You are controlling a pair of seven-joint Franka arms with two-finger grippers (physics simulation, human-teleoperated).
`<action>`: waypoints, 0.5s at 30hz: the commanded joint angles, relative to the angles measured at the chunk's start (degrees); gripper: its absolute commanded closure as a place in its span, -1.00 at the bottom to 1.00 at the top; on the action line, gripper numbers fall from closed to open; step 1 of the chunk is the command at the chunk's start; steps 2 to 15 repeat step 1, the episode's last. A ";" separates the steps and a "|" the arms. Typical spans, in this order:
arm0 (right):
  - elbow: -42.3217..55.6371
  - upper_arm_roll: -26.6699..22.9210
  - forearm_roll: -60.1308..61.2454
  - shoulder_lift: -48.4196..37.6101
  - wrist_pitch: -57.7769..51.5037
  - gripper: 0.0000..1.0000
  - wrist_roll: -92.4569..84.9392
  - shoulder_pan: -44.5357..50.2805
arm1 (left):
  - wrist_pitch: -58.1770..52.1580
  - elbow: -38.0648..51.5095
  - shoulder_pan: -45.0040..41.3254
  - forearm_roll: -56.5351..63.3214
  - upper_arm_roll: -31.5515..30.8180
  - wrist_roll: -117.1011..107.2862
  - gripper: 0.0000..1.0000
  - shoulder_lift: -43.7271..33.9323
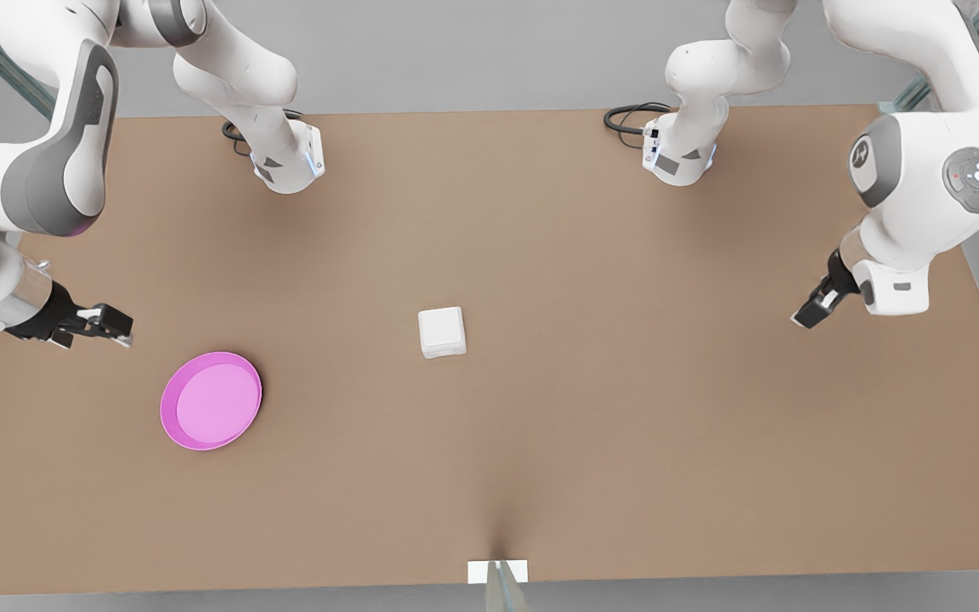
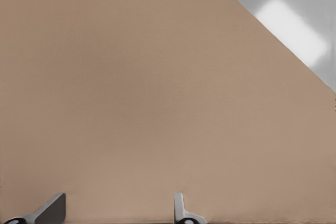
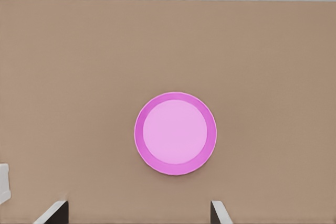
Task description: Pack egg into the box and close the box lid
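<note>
1. Worktop (image 1: 625, 442): flat brown board carrying everything listed here.
2. Box (image 1: 442, 331): small white squarish egg carton, standing near the middle of the worktop, apart from both arms. Its box lid (image 1: 441, 325), a smooth white flap, lies flat down over it, so the cups are hidden.
3. Plate (image 1: 211, 399): round pink dish with a raised rim, bare inside, lying toward the worktop's edge at the front view's left, well apart from the box. In the right wrist view the plate (image 3: 175, 133) sits ahead of the fingertips.
4. Right end effector (image 1: 99, 326): black two-finger part on a white arm, hanging over the worktop's edge at the front view's left, near the plate but not touching it; fingers set wide apart, nothing between them.
5. Left end effector (image 1: 811, 313): black-tipped, hanging over the worktop's edge at the front view's right, well apart from the box. In the left wrist view its fingers (image 2: 51, 209) stand apart over bare board.
</note>
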 commanded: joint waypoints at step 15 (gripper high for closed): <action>0.02 0.02 0.04 -0.02 -0.65 -1.00 -2.82 -0.07 | -1.69 0.21 -4.96 -1.70 -0.04 43.44 -1.00 0.17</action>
